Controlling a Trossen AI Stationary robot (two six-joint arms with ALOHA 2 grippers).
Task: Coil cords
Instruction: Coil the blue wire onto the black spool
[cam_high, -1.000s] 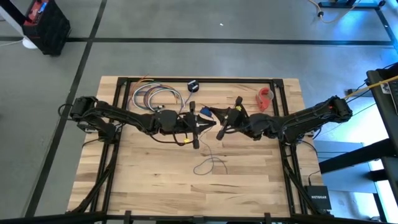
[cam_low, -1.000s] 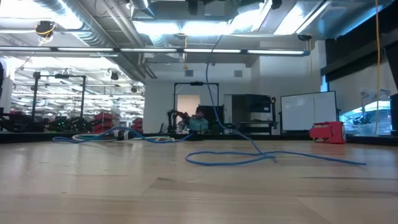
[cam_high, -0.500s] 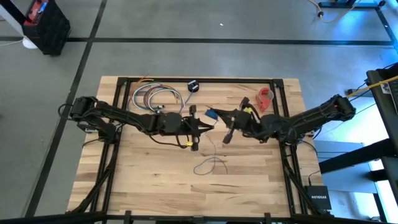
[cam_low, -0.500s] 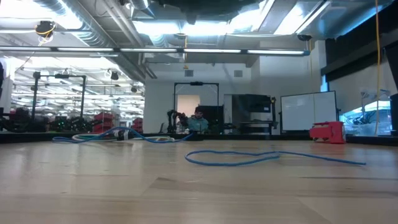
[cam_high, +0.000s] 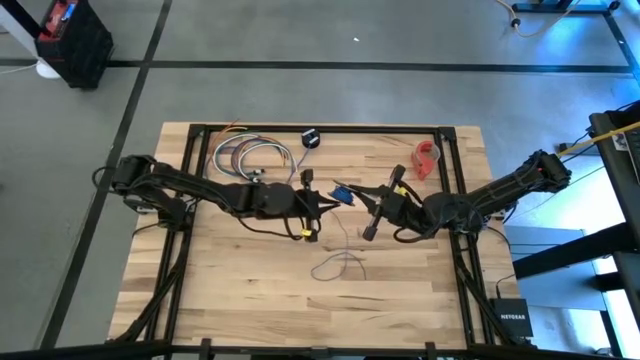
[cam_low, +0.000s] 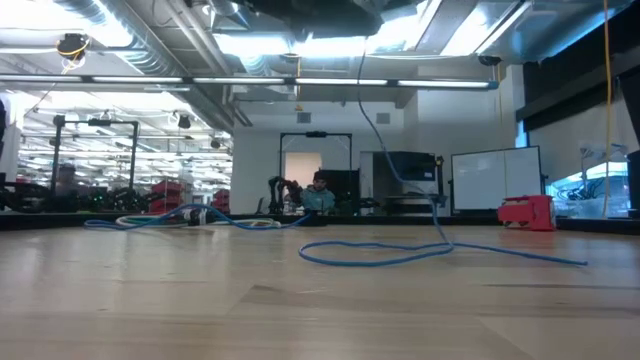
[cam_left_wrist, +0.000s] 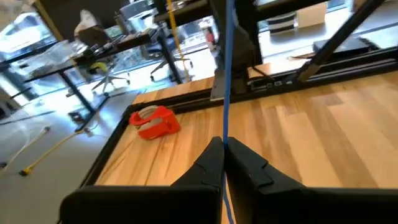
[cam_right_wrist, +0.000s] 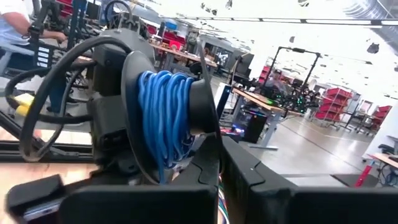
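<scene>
Left tool pinched shut on the cord, mid-tabletop. Right tool closed too, gripping the blue coil; it has moved a little, still beside the left tool. Cord rising from the loose loop shifted with it; looks like another wrap going on, loop left to take up.

You are working in a large robotics lab or industrial workshop. A wooden bench is standing on a grey concrete floor marked with dark lines. Exposed ducts and strip lights are running overhead; red storage racks, a whiteboard and further workstations are filling the hall, where a person is sitting.
</scene>
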